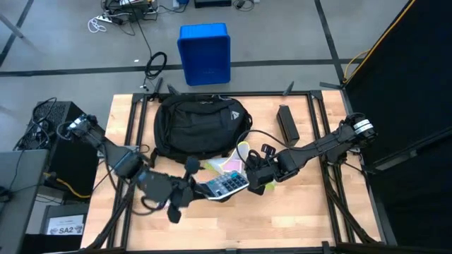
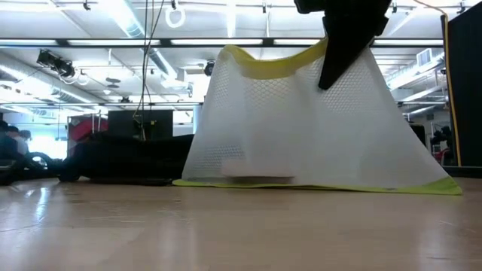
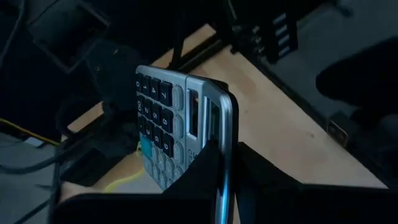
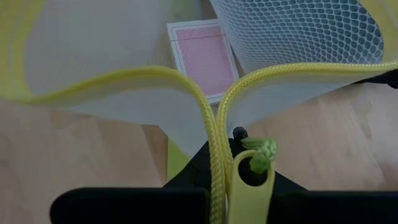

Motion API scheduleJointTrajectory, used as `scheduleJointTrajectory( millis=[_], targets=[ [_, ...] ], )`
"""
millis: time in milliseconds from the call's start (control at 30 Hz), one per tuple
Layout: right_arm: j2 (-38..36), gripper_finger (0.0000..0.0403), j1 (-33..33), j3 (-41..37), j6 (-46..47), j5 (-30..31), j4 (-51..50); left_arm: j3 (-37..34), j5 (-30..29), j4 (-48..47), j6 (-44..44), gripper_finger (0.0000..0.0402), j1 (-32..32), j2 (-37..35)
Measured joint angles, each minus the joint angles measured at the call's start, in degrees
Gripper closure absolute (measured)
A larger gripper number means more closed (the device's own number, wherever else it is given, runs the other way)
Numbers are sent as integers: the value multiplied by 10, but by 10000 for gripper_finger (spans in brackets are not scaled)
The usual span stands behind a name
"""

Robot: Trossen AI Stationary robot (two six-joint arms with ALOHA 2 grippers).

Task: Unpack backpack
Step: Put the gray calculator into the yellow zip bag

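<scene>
A pale wooden bench stood on a grey floor, with a blue bin beyond it. A white label read "SA2". The black backpack, rounded with a small pale triangular logo, lay just behind both end effectors. The left end effector was clamped on a calculator; the right end effector pinched a mesh bag by its yellow rim.

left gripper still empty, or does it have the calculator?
No, not empty: in the left wrist view the left gripper is shut on the edge of the calculator, holding it off the table.
</scene>
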Motion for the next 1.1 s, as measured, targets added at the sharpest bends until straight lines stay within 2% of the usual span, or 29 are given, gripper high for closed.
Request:
scheduleJointTrajectory(
  millis=[133, 267, 400, 633, 800, 1100],
  targets=[
    [0, 403, 2, 0, 0, 2, -1, -102, 67, 117, 13, 401, 41, -42],
    [0, 403, 2, 0, 3, 3, -3, -173, 122, 182, 15, 401, 80, -74],
    [-1, 403, 1, 0, 3, 7, 3, -220, 132, 205, 10, 401, 110, -97],
    [-1, 403, 1, 0, 4, 12, 7, -251, 117, 245, 7, 401, 122, -142],
    [-2, 403, 1, 0, 4, 17, 11, -253, 120, 228, 8, 401, 143, -138],
    [-5, 403, 9, 0, 2, 28, 21, -253, 173, 203, -49, 401, 188, -123]
  ],
)
